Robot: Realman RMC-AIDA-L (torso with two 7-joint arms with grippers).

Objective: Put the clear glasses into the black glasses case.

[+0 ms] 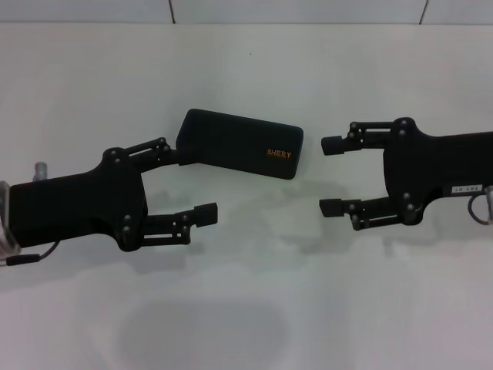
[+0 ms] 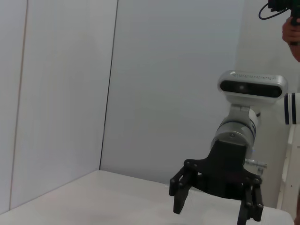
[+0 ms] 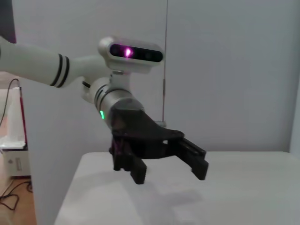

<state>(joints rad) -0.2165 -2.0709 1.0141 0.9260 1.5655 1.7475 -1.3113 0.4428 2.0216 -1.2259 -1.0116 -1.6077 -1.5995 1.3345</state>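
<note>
The black glasses case (image 1: 239, 144) lies shut on the white table, slightly tilted, with orange lettering near its right end. The clear glasses are not visible in any view. My left gripper (image 1: 192, 181) is open just left of the case; its far finger reaches the case's left end, and whether it touches I cannot tell. It also shows open in the right wrist view, left gripper (image 3: 168, 169). My right gripper (image 1: 331, 175) stands open a short way right of the case with nothing between its fingers. The left wrist view shows this right gripper (image 2: 215, 208) open above the table.
The white table (image 1: 246, 308) extends toward me and ends at a wall (image 1: 246, 9) behind the case. Its side edge (image 3: 65, 197) drops off beside the left arm. A person's hand (image 2: 291, 30) shows high in the left wrist view.
</note>
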